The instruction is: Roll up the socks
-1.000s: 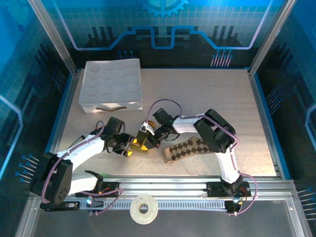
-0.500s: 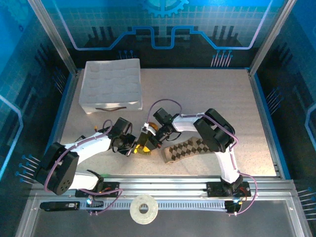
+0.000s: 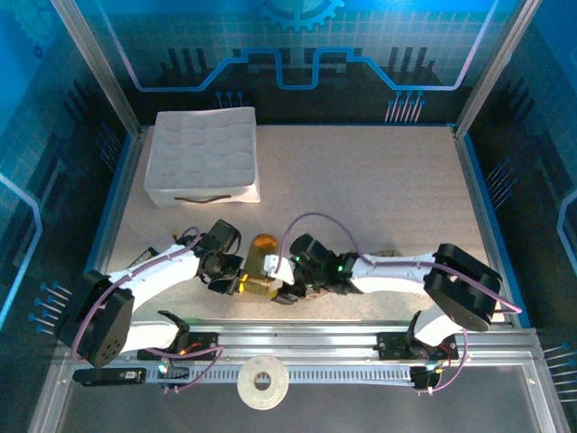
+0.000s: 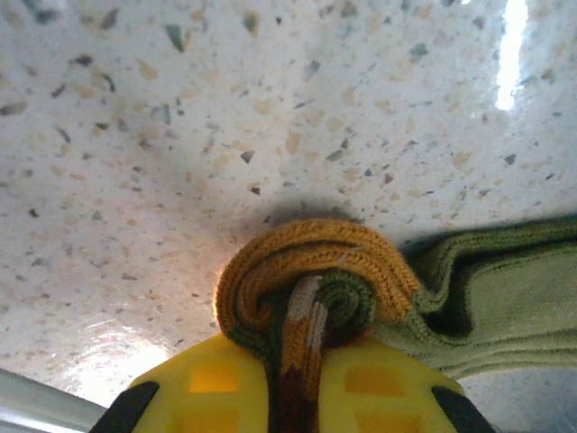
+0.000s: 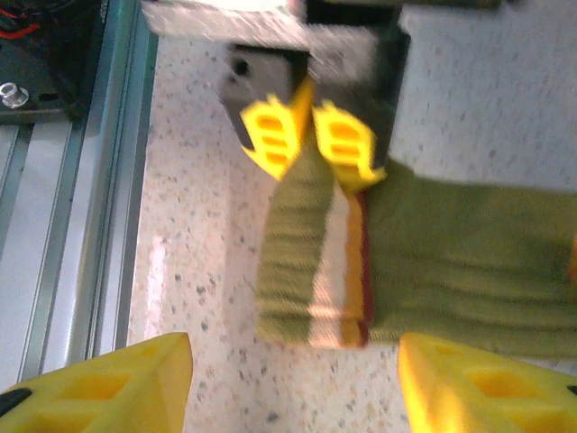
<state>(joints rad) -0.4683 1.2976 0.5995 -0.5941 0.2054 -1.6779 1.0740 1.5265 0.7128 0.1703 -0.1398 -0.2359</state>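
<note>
Robot arms at work on a sock roll: the left claw (image 4: 290, 383) is clamped tight on the olive-green sock (image 4: 311, 266). Its yellow pads (image 4: 207, 388) press on either side of a striped strip of cuff that runs down between them. Just past the fingertips, the sock's orange end curls over olive fabric into a tight coil resting on the speckled tabletop (image 4: 180, 126). The rest of the olive body trails away flat to one side of the claw.

The right claw (image 5: 297, 388) stands wide open, its two yellow fingers (image 5: 108, 379) well apart and holding nothing. Straight ahead of it lies the sock's folded, striped end, flat on the table. The left claw pinches the far edge of that fold from the opposite side.

Seen from above, the two claws face each other at close quarters with the sock between them, near the front edge of the table. An orange patch of the sock shows on their far side. A metal rail (image 5: 81, 180) runs along the left of the right wrist view. The white dimpled foam tray (image 3: 203, 155) sits well apart from both claws, toward the far left corner.
</note>
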